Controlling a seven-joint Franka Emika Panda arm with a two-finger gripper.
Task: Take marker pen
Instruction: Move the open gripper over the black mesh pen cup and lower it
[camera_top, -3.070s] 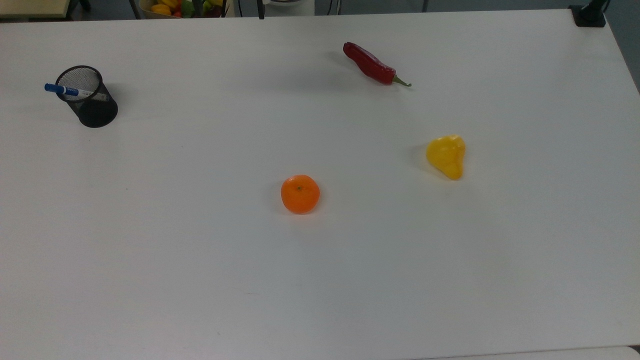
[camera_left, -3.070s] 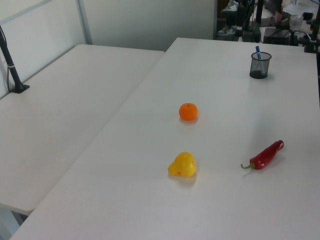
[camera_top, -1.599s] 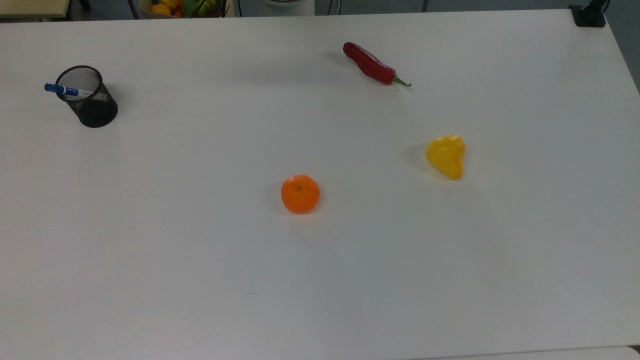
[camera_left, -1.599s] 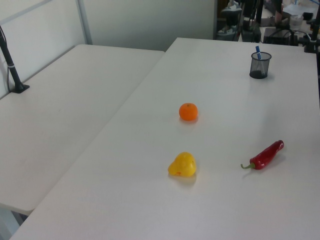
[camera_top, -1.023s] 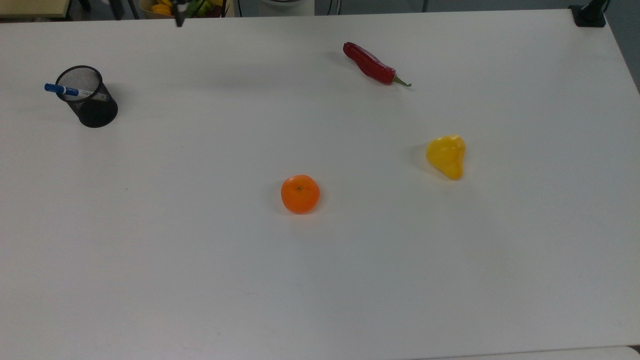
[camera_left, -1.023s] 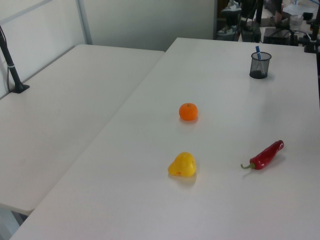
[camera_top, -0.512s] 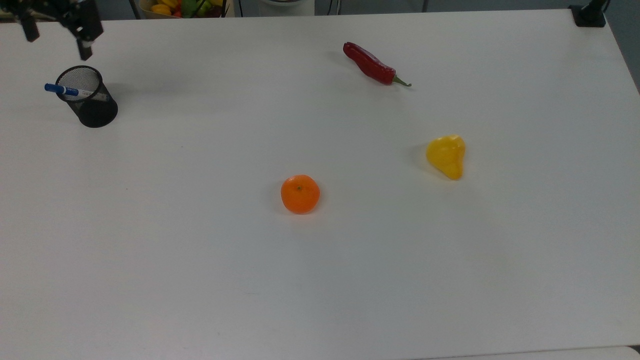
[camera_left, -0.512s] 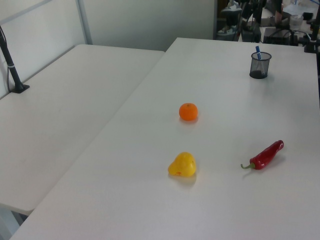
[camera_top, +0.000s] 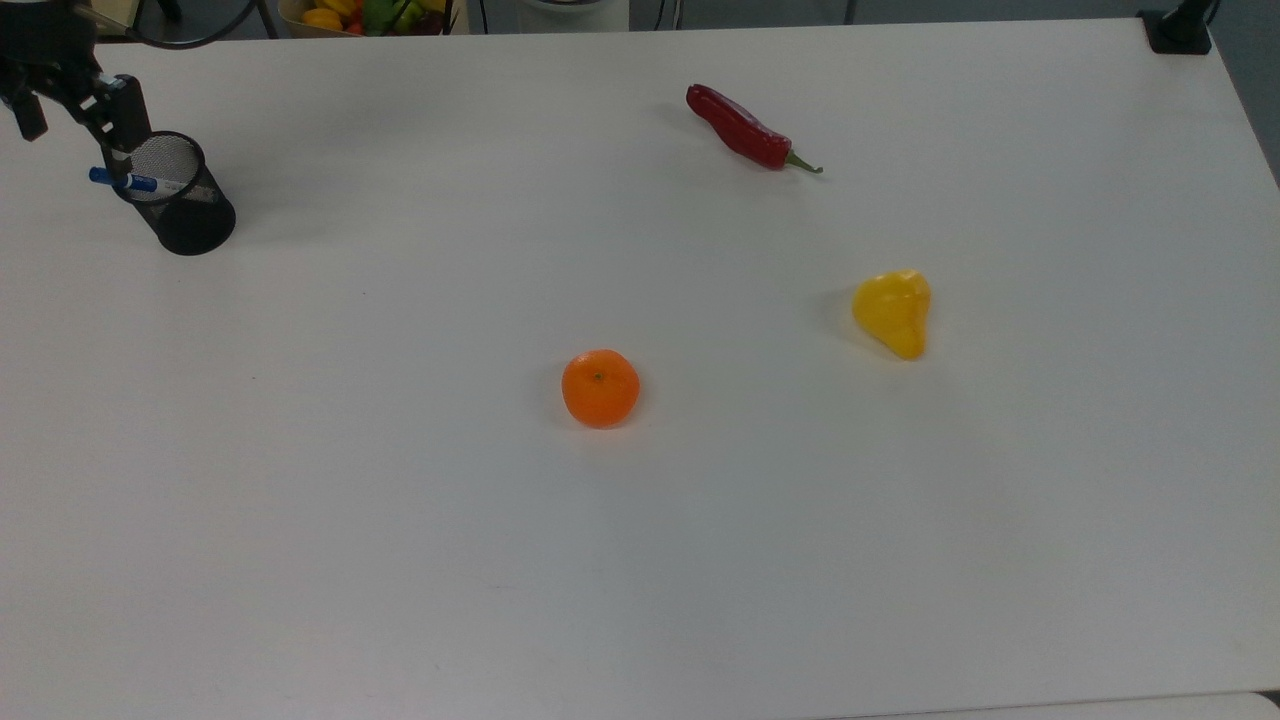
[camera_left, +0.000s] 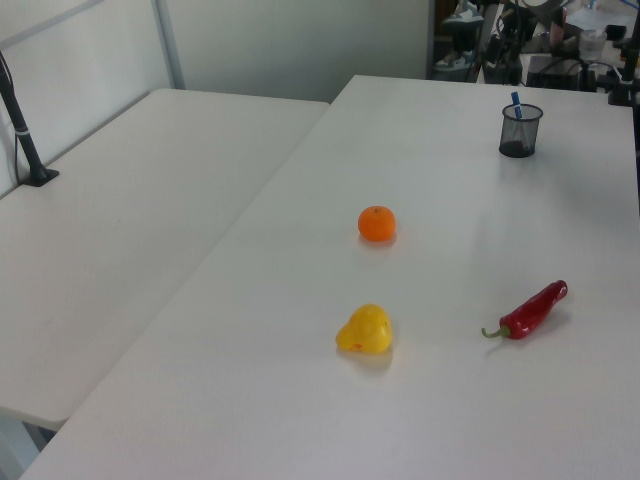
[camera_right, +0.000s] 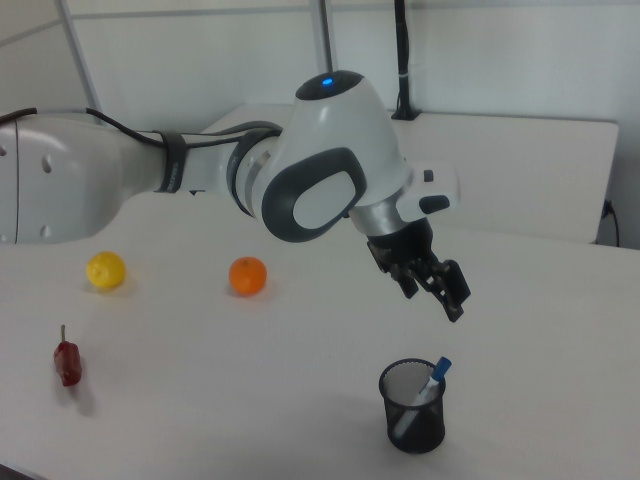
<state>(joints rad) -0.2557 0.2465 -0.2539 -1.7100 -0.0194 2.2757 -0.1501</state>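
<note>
The marker pen (camera_top: 140, 183), white with a blue cap, leans in a black mesh cup (camera_top: 182, 205) at the top view's far left, its cap poking over the rim. In the right view the marker pen (camera_right: 432, 379) stands tilted in the cup (camera_right: 413, 408) near the front edge. The left view has the cup (camera_left: 520, 131) far back with the blue cap (camera_left: 516, 100) above it. My gripper (camera_top: 75, 118) hangs open just above and beyond the cup, one finger (camera_top: 127, 110) near the rim. From the right view, the gripper (camera_right: 434, 302) is above the cup, holding nothing.
An orange (camera_top: 600, 388) lies mid-table, a yellow pear-shaped fruit (camera_top: 893, 311) to the top view's right, and a red chili pepper (camera_top: 745, 129) toward the back. A box of produce (camera_top: 360, 14) sits beyond the far edge. A second table (camera_left: 120, 230) adjoins in the left view.
My gripper came in from the top view's upper edge, moved left, and dropped closer to the mesh cup. The marker and the fruit have not moved.
</note>
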